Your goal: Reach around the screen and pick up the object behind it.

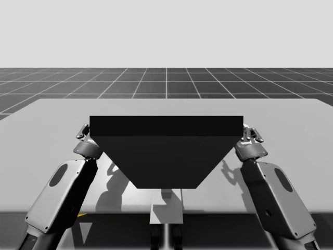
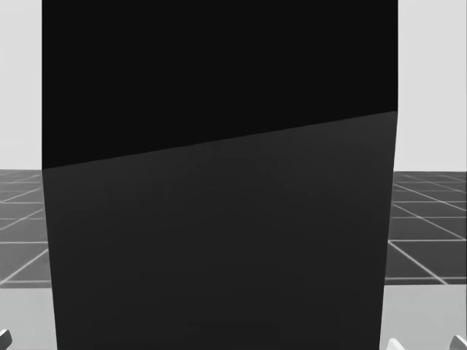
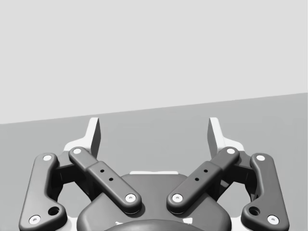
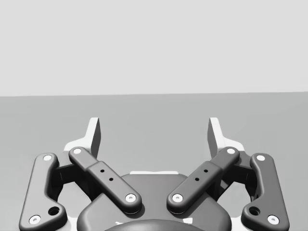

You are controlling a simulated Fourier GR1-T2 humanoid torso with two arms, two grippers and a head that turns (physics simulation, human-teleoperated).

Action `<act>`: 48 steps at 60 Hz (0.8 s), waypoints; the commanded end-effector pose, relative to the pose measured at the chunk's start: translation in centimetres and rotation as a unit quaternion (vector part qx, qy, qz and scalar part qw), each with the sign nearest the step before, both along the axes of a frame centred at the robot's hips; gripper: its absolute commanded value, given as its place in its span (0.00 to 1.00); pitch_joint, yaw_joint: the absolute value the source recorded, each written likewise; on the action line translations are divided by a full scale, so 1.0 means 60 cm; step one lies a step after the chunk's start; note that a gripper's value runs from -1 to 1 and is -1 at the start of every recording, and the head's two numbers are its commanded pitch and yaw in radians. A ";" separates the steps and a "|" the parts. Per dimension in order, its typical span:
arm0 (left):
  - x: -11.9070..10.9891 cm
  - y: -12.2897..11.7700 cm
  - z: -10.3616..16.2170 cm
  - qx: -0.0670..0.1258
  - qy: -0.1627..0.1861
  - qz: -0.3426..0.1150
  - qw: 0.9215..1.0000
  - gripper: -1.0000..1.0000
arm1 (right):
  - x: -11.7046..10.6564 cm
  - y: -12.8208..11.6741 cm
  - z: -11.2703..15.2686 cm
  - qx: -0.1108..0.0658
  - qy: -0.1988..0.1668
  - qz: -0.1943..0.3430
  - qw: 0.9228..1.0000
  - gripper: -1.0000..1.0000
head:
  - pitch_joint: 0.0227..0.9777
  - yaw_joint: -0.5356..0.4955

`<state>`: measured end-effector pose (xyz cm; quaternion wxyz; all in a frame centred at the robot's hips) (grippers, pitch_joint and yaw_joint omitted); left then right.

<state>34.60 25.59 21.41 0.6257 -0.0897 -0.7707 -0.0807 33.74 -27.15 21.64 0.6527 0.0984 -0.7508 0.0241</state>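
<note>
We judge the reach barely begun: both jaws stand apart, empty, flanking the black screen (image 1: 166, 151) mid-frame; next, round one end.

The black screen (image 1: 166, 151) is a flat, plain panel. It stands on the surface (image 1: 52, 120), between my left pincer (image 1: 83, 130) and right pincer (image 1: 253, 133).

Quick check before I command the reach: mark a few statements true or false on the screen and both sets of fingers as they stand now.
1. The left gripper is open, with nothing between its fingers. True.
2. The right gripper is shut on an object. False: it is open, with bare table ahead of it.
3. In the high view the screen stands between the two grippers. True.
4. Both grippers are at the screen's left side. False: there is one at each side.
</note>
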 end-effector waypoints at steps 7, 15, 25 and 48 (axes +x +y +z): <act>0.000 -0.001 0.000 -0.001 0.002 -0.003 1.000 0.00 | -0.006 0.005 0.000 -0.021 -0.023 0.027 0.999 0.00 | 0.14 0.50; -0.001 0.002 0.001 0.002 0.027 -0.028 0.999 0.00 | -0.011 0.005 0.006 -0.028 -0.007 0.076 0.997 0.00 | 0.14 0.50; -0.016 0.009 0.005 0.035 0.062 -0.083 0.994 0.00 | -0.025 0.015 0.009 -0.045 -0.008 0.134 0.990 0.00 | 0.15 0.49; -0.089 0.046 0.010 0.102 0.113 -0.208 0.966 0.00 | -0.089 0.007 0.002 -0.090 0.027 0.304 0.948 0.00 | 0.15 0.49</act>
